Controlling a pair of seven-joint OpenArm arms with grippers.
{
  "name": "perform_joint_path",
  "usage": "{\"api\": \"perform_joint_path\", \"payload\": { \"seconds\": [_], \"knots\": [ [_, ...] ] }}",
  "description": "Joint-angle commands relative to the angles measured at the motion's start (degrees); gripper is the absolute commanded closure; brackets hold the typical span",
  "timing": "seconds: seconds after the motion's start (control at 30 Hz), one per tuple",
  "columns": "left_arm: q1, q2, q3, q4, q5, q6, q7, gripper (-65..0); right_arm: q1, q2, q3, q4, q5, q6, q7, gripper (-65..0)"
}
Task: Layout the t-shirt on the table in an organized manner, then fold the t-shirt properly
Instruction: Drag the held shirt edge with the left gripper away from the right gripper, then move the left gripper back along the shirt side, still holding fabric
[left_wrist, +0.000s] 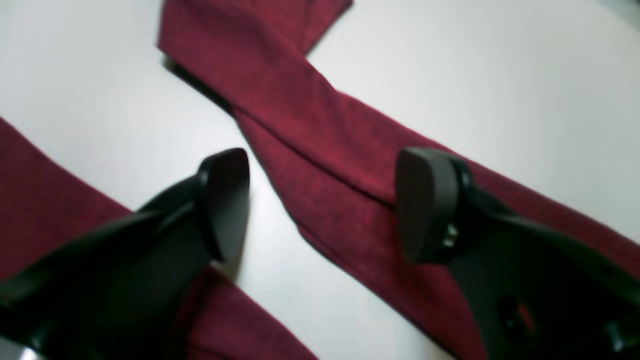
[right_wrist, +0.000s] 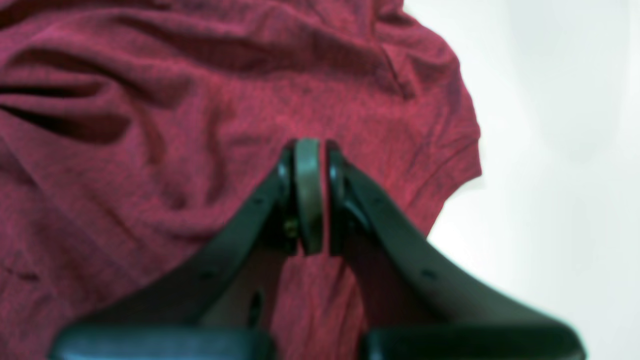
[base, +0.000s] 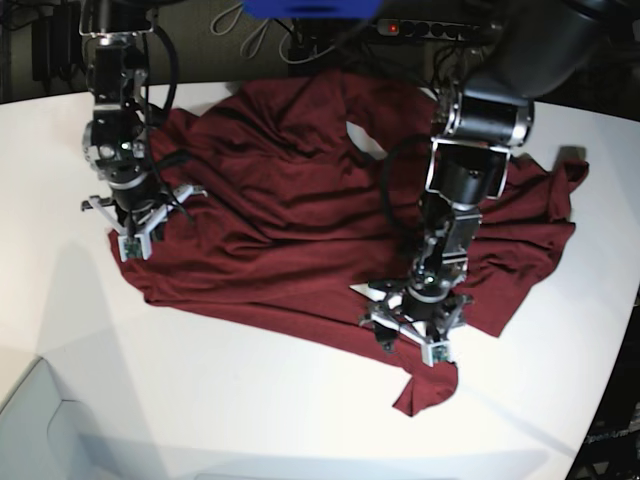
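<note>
1 t-shirt (base: 300, 220), 2 claws.

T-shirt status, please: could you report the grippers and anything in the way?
Left gripper open above a sleeve. Right gripper shut over the t-shirt, wrinkled, unfolded on the table. Nothing obstructing.

The white table (base: 200, 400) carries the maroon t-shirt (base: 290, 220), spread rumpled under both claws; one sleeve trails across bare tabletop just beyond the left claw (base: 410, 335).
</note>
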Motion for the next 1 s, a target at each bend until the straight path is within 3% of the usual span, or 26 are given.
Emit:
{"api": "perform_joint_path", "payload": {
  "seconds": [0.0, 0.1, 0.27, 0.53, 0.7, 0.97],
  "knots": [
    [-2.1, -0.2, -0.1, 1.0, 0.0, 0.0, -1.7, -43.8, 0.7, 0.3, 0.1, 1.0, 0.1, -0.3, 1.3, -0.7],
    [-2.0, -0.2, -0.1, 1.0, -0.1, 0.0, -1.7, -39.8, 0.7, 0.3, 0.1, 1.0, 0.1, -0.3, 1.3, -0.7],
    [-1.1, -0.3, -0.2, 0.6, -0.2, 0.0, -1.8, -21.5, 0.9, 0.3, 0.1, 0.9, 0.1, -0.3, 1.3, -0.7],
    [-0.3, -0.3, -0.2, 0.5, -0.2, 0.0, -1.8, -18.7, 1.2, 0.3, 0.1, 0.8, 0.1, -0.3, 1.3, -0.7],
    [-0.1, -0.3, -0.2, 0.5, -0.2, 0.0, -1.8, 0.0, 1.2, 0.3, 0.1, 0.8, 0.1, -0.3, 1.3, -0.7],
    [0.5, -0.4, -0.2, 3.9, -3.0, 0.1, -1.7, -0.2, 1.3, 0.3, 0.1, 0.8, 0.1, -0.3, 1.3, -0.7]
  ]
}}
